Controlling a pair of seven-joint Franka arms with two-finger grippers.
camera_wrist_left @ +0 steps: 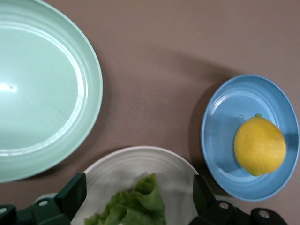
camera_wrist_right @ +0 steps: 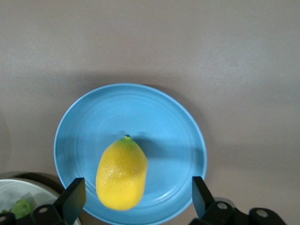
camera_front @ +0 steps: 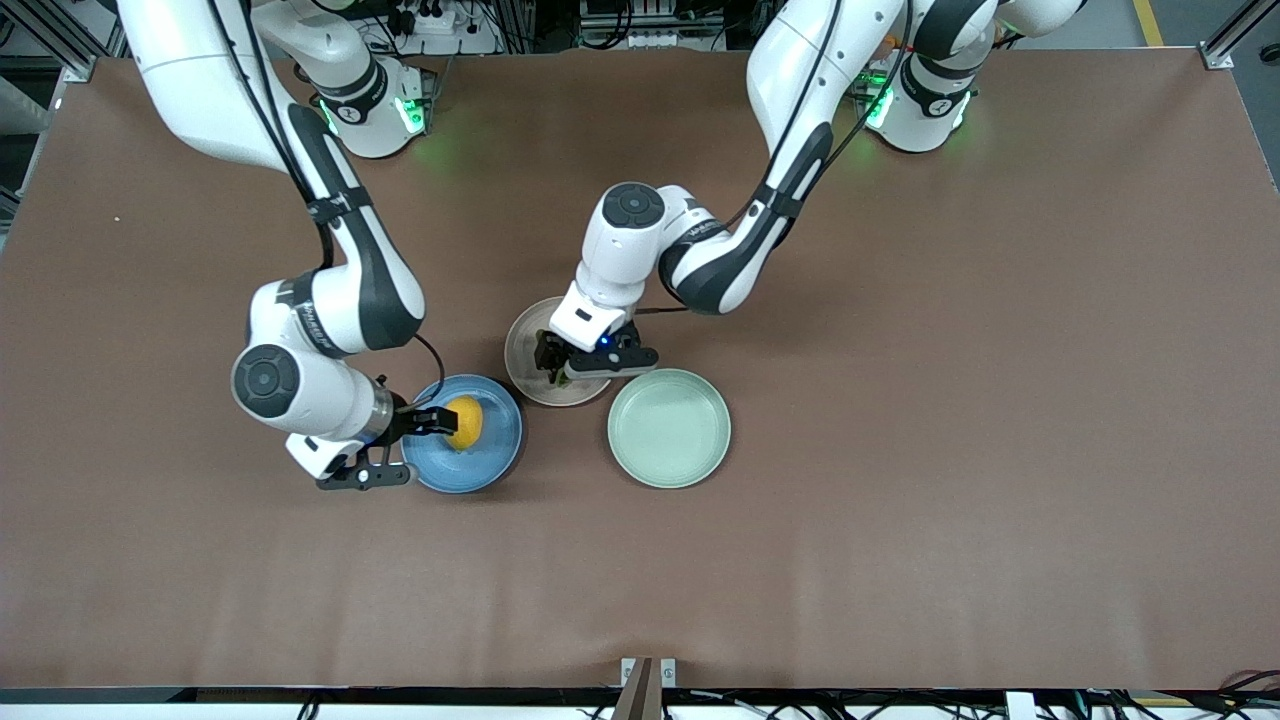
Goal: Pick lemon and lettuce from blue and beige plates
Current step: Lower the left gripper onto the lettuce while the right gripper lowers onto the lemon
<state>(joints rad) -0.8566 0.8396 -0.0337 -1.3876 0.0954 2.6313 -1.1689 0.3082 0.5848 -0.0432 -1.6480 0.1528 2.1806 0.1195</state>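
Note:
A yellow lemon lies in the blue plate. My right gripper is open, well above that plate, with the lemon still below its fingers. In the right wrist view the lemon sits in the blue plate, nearer one finger of the gripper. My left gripper is open over the beige plate. In the left wrist view the green lettuce lies on the beige plate between the fingers of the gripper. The front view mostly hides the lettuce.
An empty pale green plate stands beside the beige plate toward the left arm's end, and shows in the left wrist view. The three plates stand close together mid-table. The brown table spreads wide around them.

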